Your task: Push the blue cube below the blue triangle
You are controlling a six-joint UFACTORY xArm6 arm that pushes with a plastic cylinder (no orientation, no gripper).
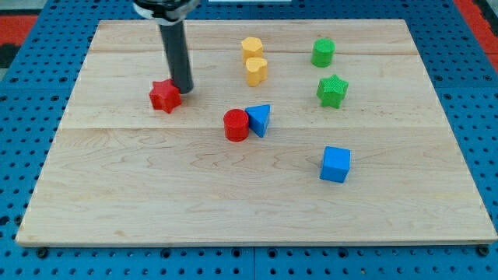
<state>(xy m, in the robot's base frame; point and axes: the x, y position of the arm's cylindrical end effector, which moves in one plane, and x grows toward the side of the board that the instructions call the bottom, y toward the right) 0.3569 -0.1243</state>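
My tip, clawless upright rod, touches the red star, holding nothing.

Straight dark rod, glossy black, perhaps a metallic collar on top, my tip

Single camera view, set in front of and above the pale wooden board, looking obliquely down across it; the near edge runs along the view's bottom, the far edge along the view's top; the side edges converge upward, so the board appears as a trapezoid; moderate range, with all four corners inside the picture; blue perforated table surface borders the board on every side.
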